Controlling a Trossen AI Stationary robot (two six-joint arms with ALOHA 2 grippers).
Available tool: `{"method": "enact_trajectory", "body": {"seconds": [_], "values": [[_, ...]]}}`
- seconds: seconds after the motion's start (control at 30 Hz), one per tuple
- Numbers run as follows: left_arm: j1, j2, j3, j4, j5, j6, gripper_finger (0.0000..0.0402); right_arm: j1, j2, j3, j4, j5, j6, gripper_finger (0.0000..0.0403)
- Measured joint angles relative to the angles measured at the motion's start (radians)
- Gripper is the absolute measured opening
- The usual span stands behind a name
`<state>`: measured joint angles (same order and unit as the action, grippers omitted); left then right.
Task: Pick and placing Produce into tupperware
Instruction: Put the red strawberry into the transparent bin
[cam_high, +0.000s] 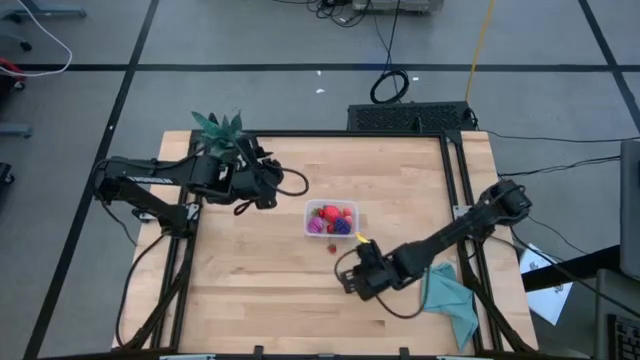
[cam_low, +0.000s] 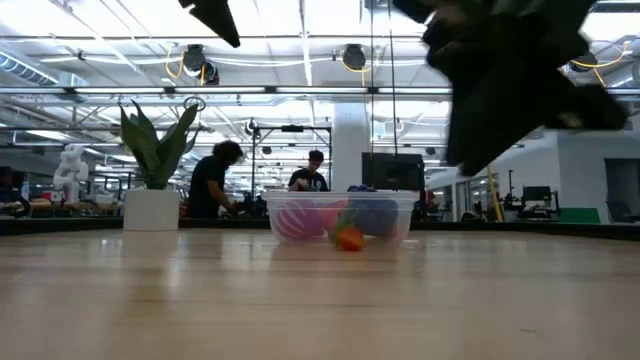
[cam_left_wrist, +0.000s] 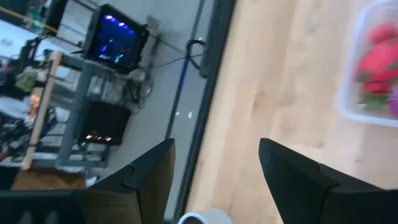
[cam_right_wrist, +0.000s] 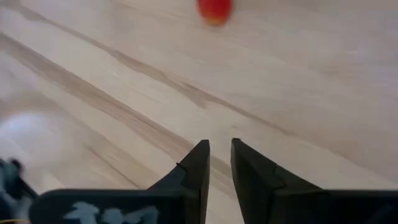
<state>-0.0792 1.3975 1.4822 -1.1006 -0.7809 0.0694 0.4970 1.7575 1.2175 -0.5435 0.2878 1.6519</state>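
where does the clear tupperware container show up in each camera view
High view: the tupperware sits at the table's centre, holding produce.
Low view: tupperware at mid-picture, on the tabletop.
Left wrist view: only part of it shows, at the picture's right edge.
Right wrist view: not in it.
Shared landmark: the small red piece lying loose just outside the container, also in the low view and the right wrist view.

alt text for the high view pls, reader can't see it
Overhead shot of a wooden table: a clear tupperware at its centre holds red, magenta and purple produce, with one small red piece loose beside it. The right gripper is shut and empty nearby; the left gripper is moving, part open, by a potted plant.
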Motion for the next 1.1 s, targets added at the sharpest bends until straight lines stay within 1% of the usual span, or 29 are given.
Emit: {"method": "enact_trajectory", "body": {"seconds": [0.13,0.23,0.4,0.47,0.57,0.63,0.73,0.93,1.0,1.1], "values": [[-0.039,0.000,0.000,0.007,0.058,-0.025,0.0239,0.050,-0.082,0.000,-0.133,0.074,-0.033,0.0054],[-0.063,0.001,0.000,0.052,0.117,-0.026,0.0239,0.077,-0.154,0.000,-0.244,0.136,-0.094,0.0054],[-0.083,0.003,0.000,0.173,0.302,-0.054,0.0239,0.100,-0.286,0.000,-0.423,0.277,-0.243,0.0054],[-0.093,0.013,0.000,0.224,0.352,-0.096,0.0239,0.101,-0.338,0.000,-0.485,0.328,-0.292,0.0054],[-0.123,0.033,0.000,0.249,0.360,-0.179,0.0239,0.101,-0.403,0.000,-0.547,0.381,-0.351,0.0054],[-0.141,0.060,0.001,0.256,0.351,-0.236,0.0239,0.101,-0.440,0.000,-0.559,0.397,-0.379,0.0054],[-0.182,0.111,0.000,0.264,0.342,-0.338,0.0239,0.101,-0.481,0.000,-0.558,0.397,-0.416,0.0054],[-0.278,0.224,0.000,0.324,0.336,-0.475,0.0239,0.107,-0.538,0.000,-0.560,0.388,-0.480,0.0054],[-0.314,0.248,0.000,0.326,0.336,-0.544,0.0239,0.108,-0.559,0.000,-0.563,0.387,-0.501,0.0054],[-0.368,0.267,0.000,0.392,0.320,-0.646,0.0239,0.108,-0.593,0.000,-0.565,0.387,-0.543,0.0054]]}}
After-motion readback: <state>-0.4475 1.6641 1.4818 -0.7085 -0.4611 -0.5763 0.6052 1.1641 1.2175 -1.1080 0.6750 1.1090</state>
